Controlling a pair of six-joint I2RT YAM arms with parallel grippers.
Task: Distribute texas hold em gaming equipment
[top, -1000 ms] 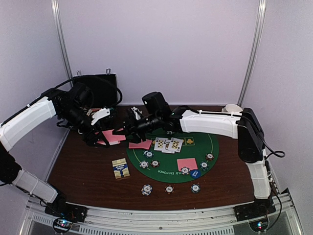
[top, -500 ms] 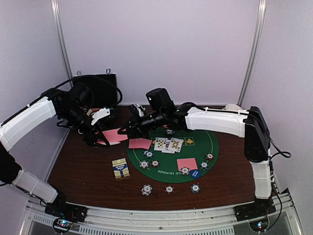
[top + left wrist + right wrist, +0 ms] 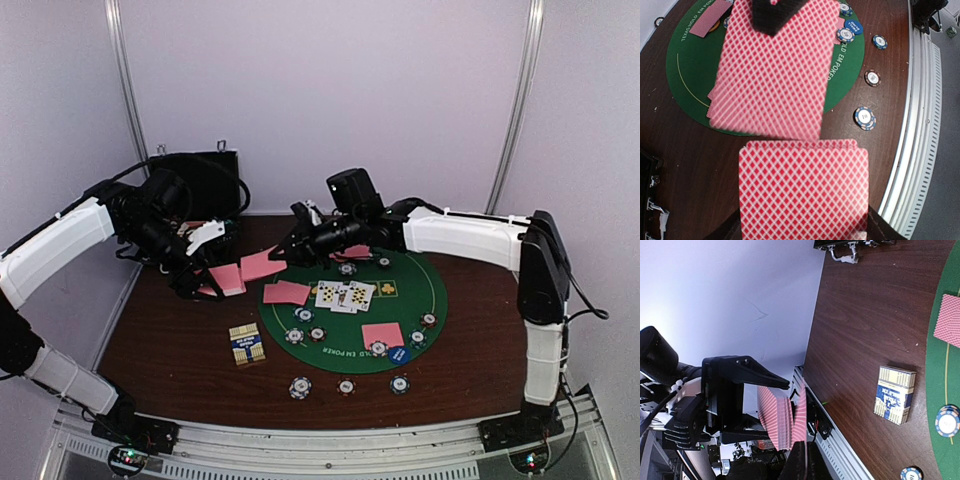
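Note:
My left gripper grips a deck of pink-backed playing cards, held above the table's left side. One card hangs apart from the deck, to its right, with my right gripper shut on its far edge. In the right wrist view this card shows edge-on between my fingers, beside the deck. The green mat carries three face-up cards, several face-down cards and several poker chips. Three chips lie in front of the mat.
A blue and cream card box lies on the wood left of the mat. A black hard case stands open at the back left. A white bowl sits at the back right behind my right arm. The metal rail runs along the near edge.
My right gripper has shut on the top card and drawn it to the right, off the deck. The left arm and its deck have stayed in place.

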